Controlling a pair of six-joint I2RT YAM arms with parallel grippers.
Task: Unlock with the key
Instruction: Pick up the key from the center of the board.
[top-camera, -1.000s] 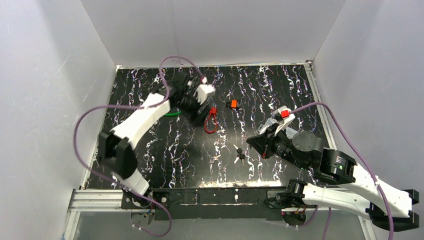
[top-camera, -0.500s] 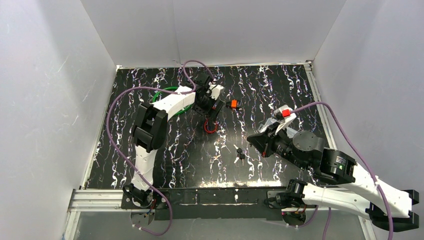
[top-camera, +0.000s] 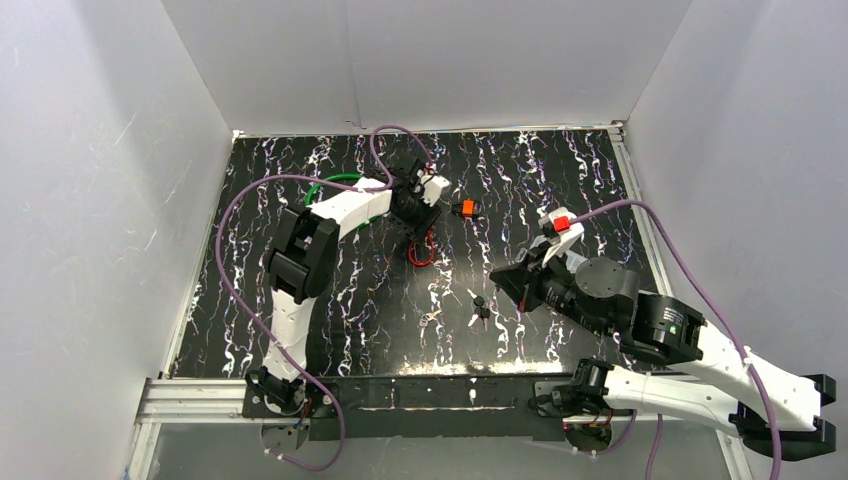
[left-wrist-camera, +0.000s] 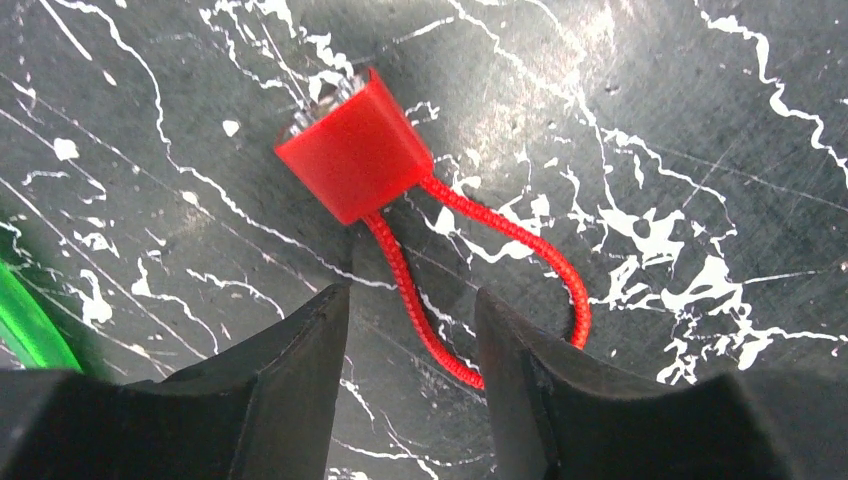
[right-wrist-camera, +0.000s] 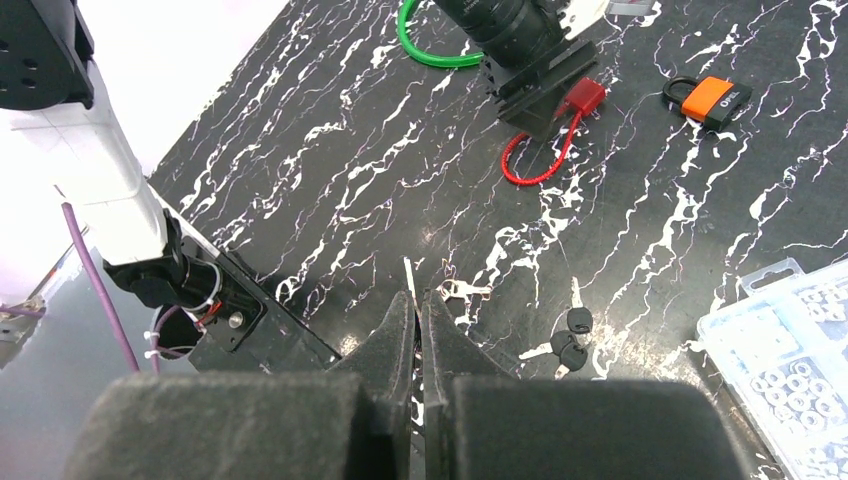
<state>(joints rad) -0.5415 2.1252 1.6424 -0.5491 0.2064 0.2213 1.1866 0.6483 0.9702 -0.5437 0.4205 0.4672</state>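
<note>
A red cable lock (left-wrist-camera: 352, 160) lies on the black marbled table, and one strand of its red cable loop (left-wrist-camera: 540, 260) runs between my left gripper's (left-wrist-camera: 412, 295) jaws, which stand apart around it. From above, that gripper (top-camera: 420, 215) hangs over the lock's cable (top-camera: 422, 250). My right gripper (right-wrist-camera: 415, 298) is shut on a thin silver key (right-wrist-camera: 408, 275) whose blade sticks out past the fingertips. It hovers over the table's near right part (top-camera: 500, 278), apart from the lock (right-wrist-camera: 580, 97).
An orange padlock (top-camera: 465, 208) sits right of the left gripper. A bunch of black-headed keys (top-camera: 481, 308) and a loose silver key (top-camera: 432, 320) lie mid-table. A green cable loop (top-camera: 330, 185) lies behind the left arm. A clear plastic box (right-wrist-camera: 790, 340) stands at the right.
The left arm swung right and dropped over the red lock, and its jaws have narrowed around the cable. The right arm barely shifted and stays shut.
</note>
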